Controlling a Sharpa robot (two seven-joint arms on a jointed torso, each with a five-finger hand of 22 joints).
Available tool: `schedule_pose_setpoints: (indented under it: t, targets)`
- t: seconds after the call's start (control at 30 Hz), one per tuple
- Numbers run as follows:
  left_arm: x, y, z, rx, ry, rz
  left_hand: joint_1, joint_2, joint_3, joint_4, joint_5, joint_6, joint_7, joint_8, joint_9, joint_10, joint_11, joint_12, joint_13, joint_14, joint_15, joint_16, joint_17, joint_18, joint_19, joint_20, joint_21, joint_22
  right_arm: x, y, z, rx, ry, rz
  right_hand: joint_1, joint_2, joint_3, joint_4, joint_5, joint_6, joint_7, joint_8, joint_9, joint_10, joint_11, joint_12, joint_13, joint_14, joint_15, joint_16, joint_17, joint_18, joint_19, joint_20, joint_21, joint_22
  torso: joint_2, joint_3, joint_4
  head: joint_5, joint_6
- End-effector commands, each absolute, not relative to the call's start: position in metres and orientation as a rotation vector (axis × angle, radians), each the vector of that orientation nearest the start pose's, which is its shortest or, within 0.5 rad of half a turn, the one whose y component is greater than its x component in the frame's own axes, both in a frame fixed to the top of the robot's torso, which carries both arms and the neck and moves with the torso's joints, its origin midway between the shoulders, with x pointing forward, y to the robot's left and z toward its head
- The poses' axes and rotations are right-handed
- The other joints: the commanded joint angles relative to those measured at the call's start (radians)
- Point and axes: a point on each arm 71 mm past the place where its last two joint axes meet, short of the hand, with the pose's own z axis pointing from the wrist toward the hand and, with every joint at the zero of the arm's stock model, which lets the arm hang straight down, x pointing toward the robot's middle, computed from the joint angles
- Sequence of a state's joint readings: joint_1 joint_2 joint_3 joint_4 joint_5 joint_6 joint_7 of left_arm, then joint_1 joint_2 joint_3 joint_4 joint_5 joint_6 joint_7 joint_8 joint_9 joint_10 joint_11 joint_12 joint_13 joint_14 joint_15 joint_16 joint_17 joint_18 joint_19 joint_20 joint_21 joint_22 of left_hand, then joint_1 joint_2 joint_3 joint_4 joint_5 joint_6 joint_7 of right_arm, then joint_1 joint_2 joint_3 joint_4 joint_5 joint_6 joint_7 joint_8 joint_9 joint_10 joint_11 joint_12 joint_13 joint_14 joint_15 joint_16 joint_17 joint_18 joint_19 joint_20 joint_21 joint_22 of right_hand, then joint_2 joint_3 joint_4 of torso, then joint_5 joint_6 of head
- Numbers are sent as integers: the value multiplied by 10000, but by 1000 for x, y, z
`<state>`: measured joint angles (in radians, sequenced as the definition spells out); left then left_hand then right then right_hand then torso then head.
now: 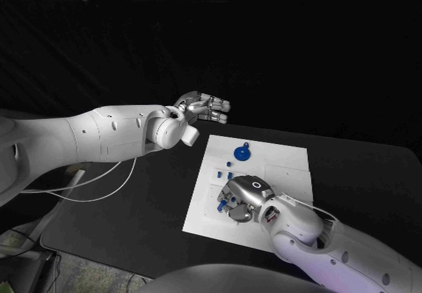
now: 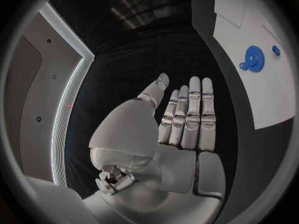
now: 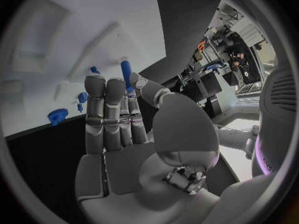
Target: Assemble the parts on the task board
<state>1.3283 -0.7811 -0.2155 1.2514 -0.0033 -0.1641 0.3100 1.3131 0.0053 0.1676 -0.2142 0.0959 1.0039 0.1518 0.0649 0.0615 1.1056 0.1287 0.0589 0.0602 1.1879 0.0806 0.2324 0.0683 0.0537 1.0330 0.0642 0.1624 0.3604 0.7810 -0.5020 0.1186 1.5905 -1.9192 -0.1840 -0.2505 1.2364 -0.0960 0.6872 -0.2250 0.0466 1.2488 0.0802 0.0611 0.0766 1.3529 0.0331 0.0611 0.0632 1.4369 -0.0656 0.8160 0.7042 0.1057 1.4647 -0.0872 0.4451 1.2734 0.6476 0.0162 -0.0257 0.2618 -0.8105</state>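
Blue parts were seen scattered on the white task board (image 1: 286, 177), which lay near the middle of the black bench (image 1: 132, 207). In the head view, a blue gear (image 1: 243, 152) lay flat near the board's far edge, with small blue pegs (image 1: 229, 175) just nearer along the board's left side. The right robot hand (image 1: 244, 199) was lowered over the board's near left part, its fingers bent down among several small blue pieces; a blue peg was gripped. The left robot hand (image 1: 205, 108) was held raised beyond the far left corner of the board, well apart from it.

In the left wrist view, the left robot hand (image 2: 184, 117) was shown flat, its fingers straight and side by side, holding nothing; the gear (image 2: 253, 58) lay on the board beyond it.

In the right wrist view, the right robot hand (image 3: 118, 119) was shown with its fingers extended toward the board, and a blue peg (image 3: 126, 73) was held between the thumb and fingertips.

The parts were judged light, stiff and smooth, so likely to slip or skid. A peg would best be pinched across its shaft, the gear by its rim.
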Motion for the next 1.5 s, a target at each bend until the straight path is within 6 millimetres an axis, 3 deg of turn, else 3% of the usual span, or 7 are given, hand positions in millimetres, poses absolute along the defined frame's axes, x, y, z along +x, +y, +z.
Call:
schedule_pose_setpoints:
  t: [0.03,1.13,1.5]
  targets:
    - [536,258,-191,-10679,15534,-13832,8,30,7,-46,-22,20,-5,9,12,1,-4,17,-10,21,20,5,6,25,27,-8,36,-10,369,-16,-284,-4974,17495,8359,20,70,-10,-35,35,44,-8,36,12,238,-154,24,8,42,-45,-60,9,165,439,-51,3,-7,-1,0,6,3,-11]
    - [536,259,-192,-10697,15575,-13819,10,25,-6,-31,-26,8,-3,10,12,-12,0,16,-10,17,23,9,7,25,16,-4,66,-61,368,-13,-290,-5669,17388,7523,-3,75,-8,-113,26,69,-13,35,0,253,-158,21,5,40,-52,-90,60,122,428,-66,23,11,-3,-4,3,-8,-28]
    - [536,259,-192,-10708,15609,-13810,10,25,-6,-31,-26,8,-3,10,12,-12,0,16,-10,17,23,9,7,25,16,-4,66,-61,360,-4,-298,-6035,17668,7854,-62,-8,-448,-47,197,-123,49,19,-46,-21,-95,9,-4,-25,11,-126,15,124,388,-1,-345,-92,-3,-6,1,-22,-44]
